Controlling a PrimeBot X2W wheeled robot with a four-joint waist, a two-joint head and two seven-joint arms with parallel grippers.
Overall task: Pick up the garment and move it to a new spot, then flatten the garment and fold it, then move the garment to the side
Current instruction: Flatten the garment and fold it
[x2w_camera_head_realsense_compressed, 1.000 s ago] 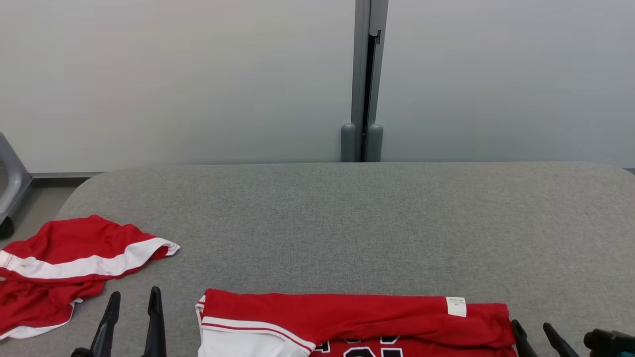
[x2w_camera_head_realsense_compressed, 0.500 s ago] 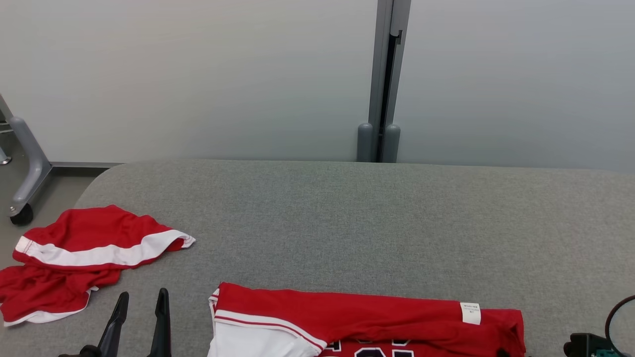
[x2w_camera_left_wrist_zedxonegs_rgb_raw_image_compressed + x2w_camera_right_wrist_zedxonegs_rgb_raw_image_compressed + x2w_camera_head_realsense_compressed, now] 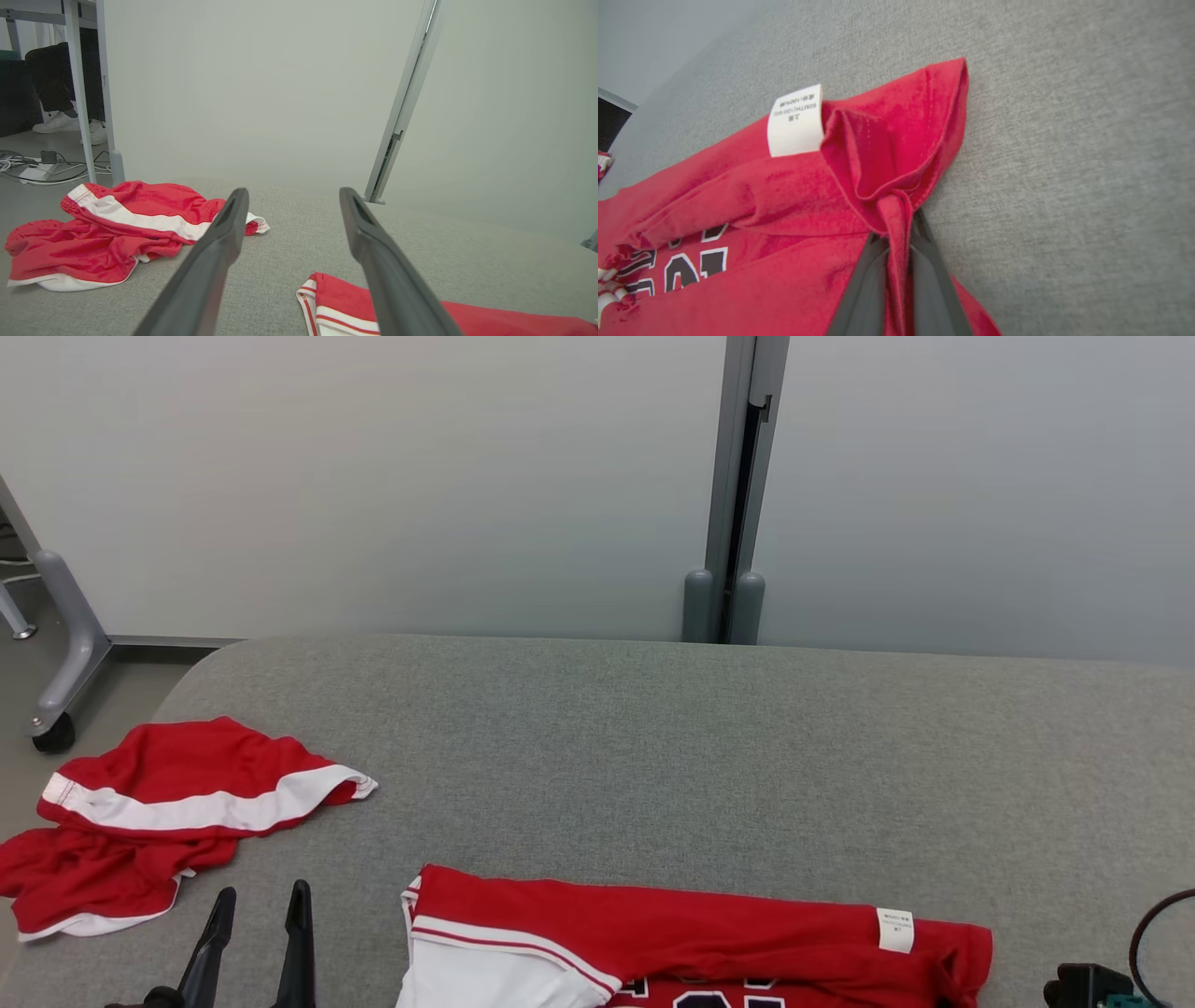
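The garment (image 3: 691, 933), a red jersey with white trim and dark numbers, lies folded along the near edge of the grey table (image 3: 653, 737). In the right wrist view my right gripper (image 3: 899, 224) is shut on a pinched fold of the garment (image 3: 738, 196) at its corner, just below the white label (image 3: 794, 121). The dark wrist of that arm (image 3: 1083, 985) shows at the lower right of the head view. My left gripper (image 3: 263, 891) stands open and holds nothing, left of the jersey's white-trimmed end. Between its fingers (image 3: 224, 233) I see bare table.
Crumpled red shorts with a white stripe (image 3: 168, 803) lie at the table's left edge. A pale wall with a grey post (image 3: 738, 485) stands behind the table. A wheeled frame leg (image 3: 65, 644) is at the left. A person's feet (image 3: 60, 122) and floor cables (image 3: 28, 168) lie beyond.
My right gripper has shut on the jersey's corner, and its fingers have left the head view. The head camera has shifted. My left gripper stays open.
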